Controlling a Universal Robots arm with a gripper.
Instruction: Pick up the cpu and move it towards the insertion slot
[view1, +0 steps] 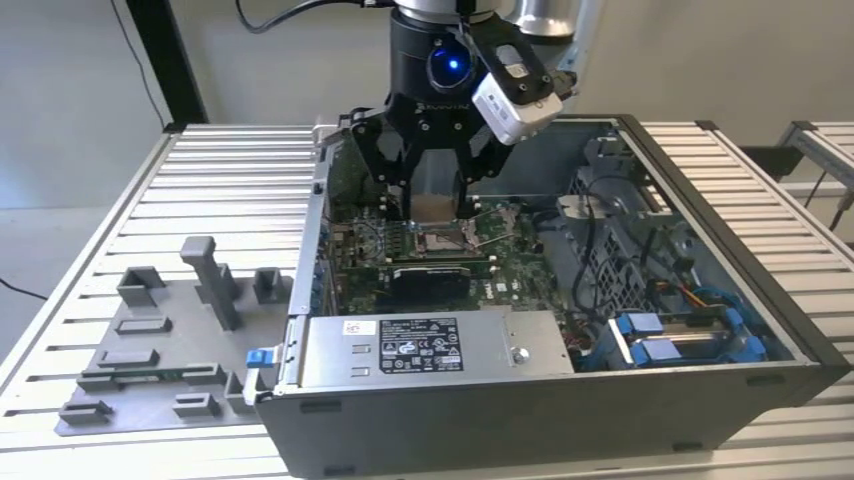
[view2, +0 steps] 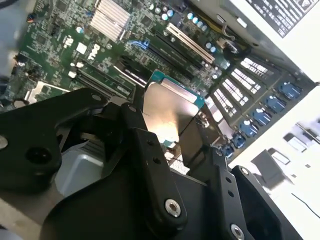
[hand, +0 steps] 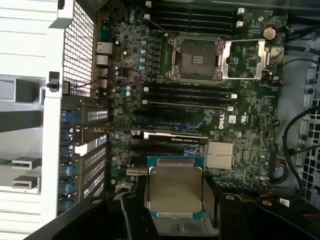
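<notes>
Silvery cpu (hand: 175, 192) held above open insertion slot (hand: 196, 58).

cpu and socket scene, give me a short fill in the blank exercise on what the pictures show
1. The gripper is shut on the ____, held between its black fingers.
2. The insertion slot sits on a circuit board coloured ____.
3. In the exterior view, the grey fixture blocks stand outside the computer case, on that view's ____ side.

Missing words: cpu; green; left
</notes>
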